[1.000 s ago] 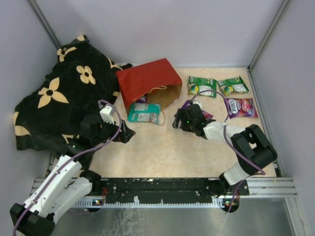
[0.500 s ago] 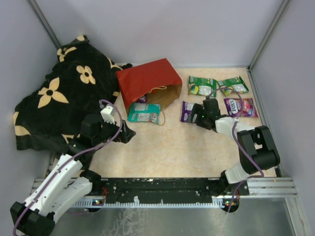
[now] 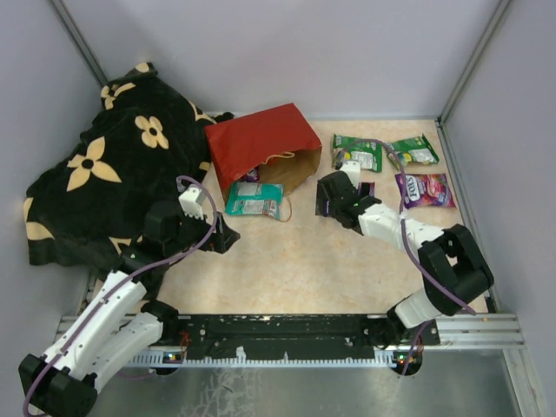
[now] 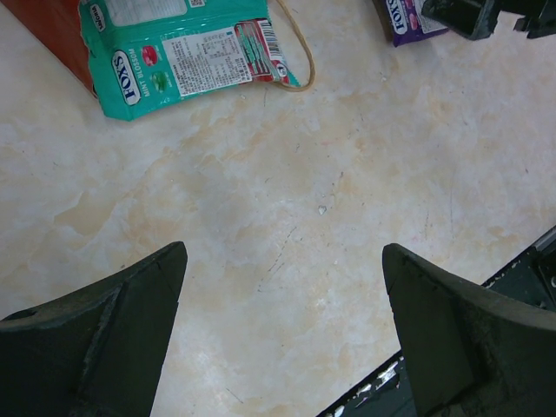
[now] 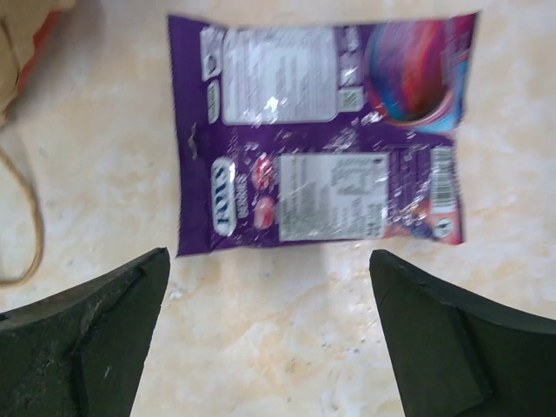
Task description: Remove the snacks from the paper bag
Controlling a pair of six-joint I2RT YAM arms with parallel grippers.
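Tabletop [image 3: 295, 261] is boxed in: walls at the far side and right, blanket [image 3: 104, 174] heaped on the left, arm rail along the near edge. The open room is the bare near-centre strip between the arms.

Paper bag [image 3: 261, 148] lies on its side at far centre, mouth toward the near right, cord handle [image 4: 300, 52] loose on the tabletop. Teal packet [image 3: 254, 199] lies flat just outside the mouth. Something small sits in the mouth behind it, probably another packet; too small to tell.

Two green packets [image 3: 358, 153] lie side by side near the far wall, and the pink-red packet [image 3: 423, 188] is near the right wall.

Right tool [image 5: 268, 261]: jaws spread wide, gripping nothing. It is over the purple packet [image 5: 321, 139], which lies flat, label up, just past the fingertips. I can't tell if they touch it.

Left tool [image 4: 284, 261]: also wide open and empty, over bare tabletop. The teal packet is well ahead of it and the blanket is close on its left.
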